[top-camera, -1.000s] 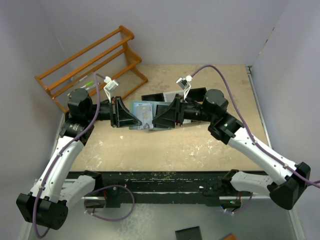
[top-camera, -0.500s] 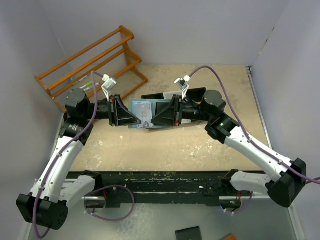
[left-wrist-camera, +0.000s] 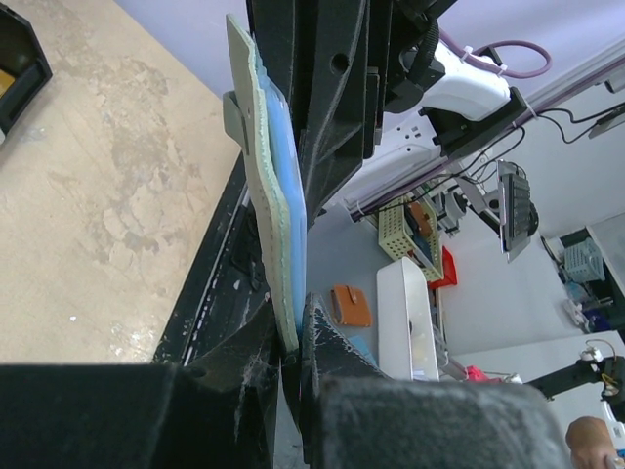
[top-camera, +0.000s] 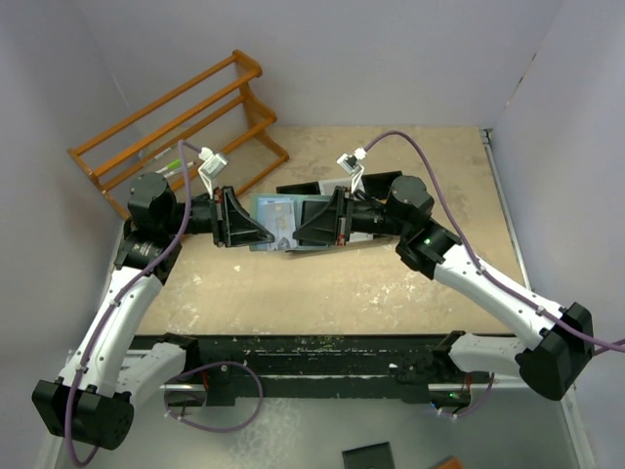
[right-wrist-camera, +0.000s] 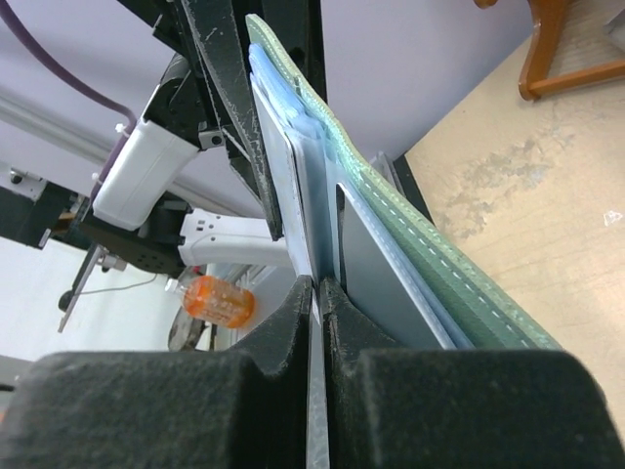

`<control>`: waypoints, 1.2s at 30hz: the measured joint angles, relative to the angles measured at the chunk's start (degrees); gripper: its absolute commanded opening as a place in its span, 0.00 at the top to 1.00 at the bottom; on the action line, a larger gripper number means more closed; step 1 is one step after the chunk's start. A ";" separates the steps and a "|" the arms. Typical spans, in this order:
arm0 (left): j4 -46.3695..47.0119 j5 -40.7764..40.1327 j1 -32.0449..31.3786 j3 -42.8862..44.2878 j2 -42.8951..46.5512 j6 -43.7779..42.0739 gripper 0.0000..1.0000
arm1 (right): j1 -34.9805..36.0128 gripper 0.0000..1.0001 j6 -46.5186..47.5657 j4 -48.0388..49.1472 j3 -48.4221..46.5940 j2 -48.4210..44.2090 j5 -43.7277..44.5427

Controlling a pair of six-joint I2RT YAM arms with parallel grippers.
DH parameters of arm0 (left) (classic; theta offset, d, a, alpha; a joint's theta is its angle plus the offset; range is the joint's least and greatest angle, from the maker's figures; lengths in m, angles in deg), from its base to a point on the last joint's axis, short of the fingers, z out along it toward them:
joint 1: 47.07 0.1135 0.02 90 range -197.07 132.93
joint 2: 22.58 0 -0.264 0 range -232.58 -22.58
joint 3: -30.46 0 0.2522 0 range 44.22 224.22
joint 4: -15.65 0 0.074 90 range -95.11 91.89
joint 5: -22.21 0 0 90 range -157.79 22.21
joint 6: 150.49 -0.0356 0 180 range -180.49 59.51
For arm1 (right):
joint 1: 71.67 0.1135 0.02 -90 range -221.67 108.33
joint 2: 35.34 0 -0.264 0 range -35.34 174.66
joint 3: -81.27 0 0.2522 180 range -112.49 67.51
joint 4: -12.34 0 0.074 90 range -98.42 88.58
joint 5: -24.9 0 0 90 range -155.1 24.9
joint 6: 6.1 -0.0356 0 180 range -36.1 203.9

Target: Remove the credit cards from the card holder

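Note:
The card holder (top-camera: 285, 223), teal-green outside and light blue inside, hangs open above the table between both grippers. My left gripper (top-camera: 262, 233) is shut on its left edge; in the left wrist view the fingers (left-wrist-camera: 327, 357) pinch the green and blue layers of the card holder (left-wrist-camera: 278, 234). My right gripper (top-camera: 307, 230) is shut on the thin edge of a grey credit card (right-wrist-camera: 314, 249) that stands in the light blue slots. Another dark grey card (right-wrist-camera: 376, 269) sits in a slot beside it, against the green outer cover (right-wrist-camera: 449, 278).
A wooden rack (top-camera: 181, 117) stands at the back left with green-tipped pens (top-camera: 171, 164) on it. A black bin tray (top-camera: 383, 182) lies behind the right gripper. A black rail (top-camera: 322, 354) runs along the table's near edge.
The right arm has shifted slightly to the left, its wrist closer to the card holder. The left arm and the card holder have barely moved.

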 measured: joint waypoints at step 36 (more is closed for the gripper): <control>0.50 0.63 -0.79 0.00 0.09 1.07 0.94 | 0.79 0.90 -1.95 3.61 9.35 -7.19 1.99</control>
